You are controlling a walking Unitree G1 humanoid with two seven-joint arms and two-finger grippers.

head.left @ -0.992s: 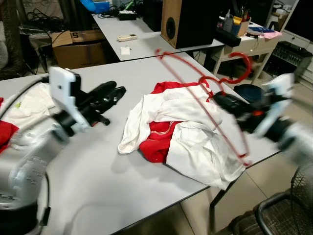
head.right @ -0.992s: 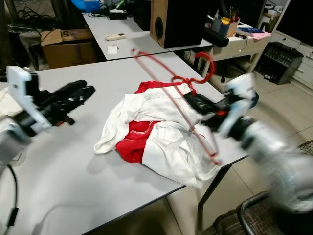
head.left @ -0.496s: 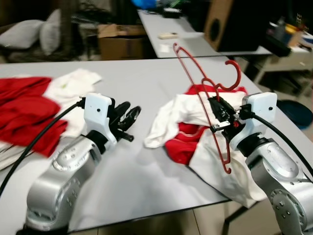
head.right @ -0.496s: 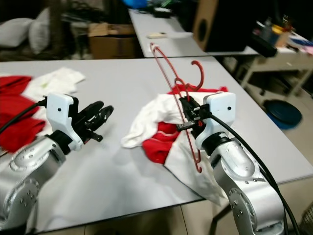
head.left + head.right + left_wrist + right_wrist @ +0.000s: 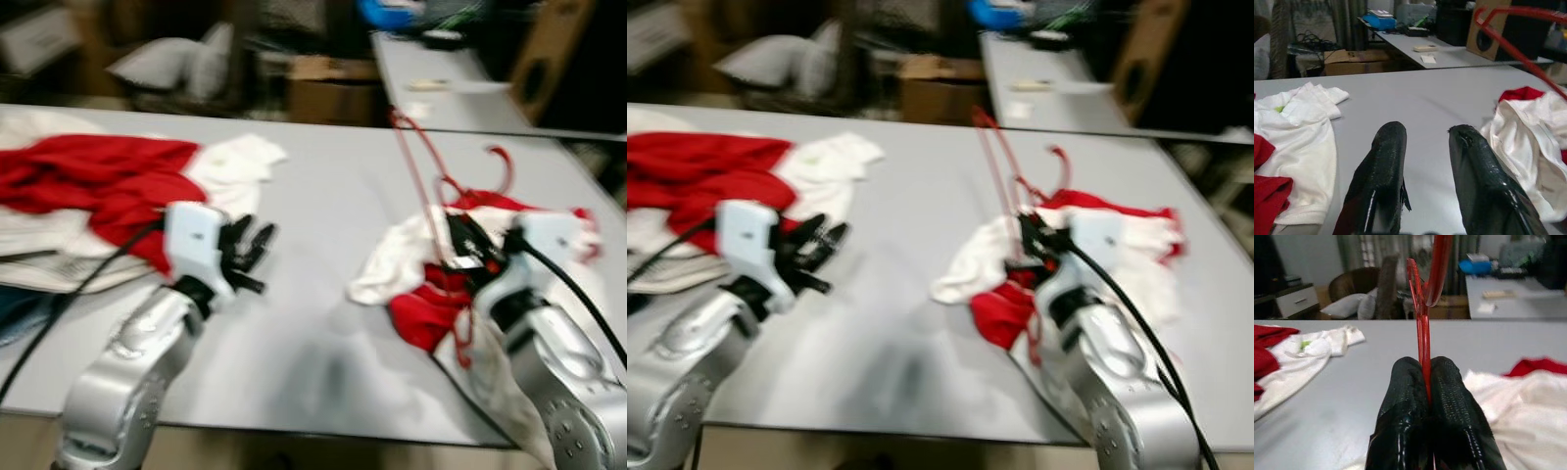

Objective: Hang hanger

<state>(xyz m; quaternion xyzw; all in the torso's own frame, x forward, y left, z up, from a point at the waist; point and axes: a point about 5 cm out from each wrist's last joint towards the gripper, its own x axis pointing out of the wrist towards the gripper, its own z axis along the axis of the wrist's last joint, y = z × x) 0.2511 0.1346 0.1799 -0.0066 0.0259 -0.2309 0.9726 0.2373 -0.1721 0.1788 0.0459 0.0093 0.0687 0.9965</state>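
I see the hanger (image 5: 1423, 323) as smooth, glossy red plastic, pinched between the right gripper's (image 5: 1428, 382) fingers (image 5: 1452, 401), whose black pads look finely pebbled and slightly shiny. The left gripper's (image 5: 1425, 142) fingers (image 5: 1382, 171) show a wet-looking gloss over black rubber. The table (image 5: 1420, 98) is a matt, smooth grey laminate, and the red and white clothes (image 5: 1528, 142) on it are soft, crumpled cloth.

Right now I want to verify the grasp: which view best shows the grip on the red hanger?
The right wrist view: the right gripper is pinched shut on the red hanger, sharp and close. Both eye views are blurred. The left wrist view catches its upper bar.
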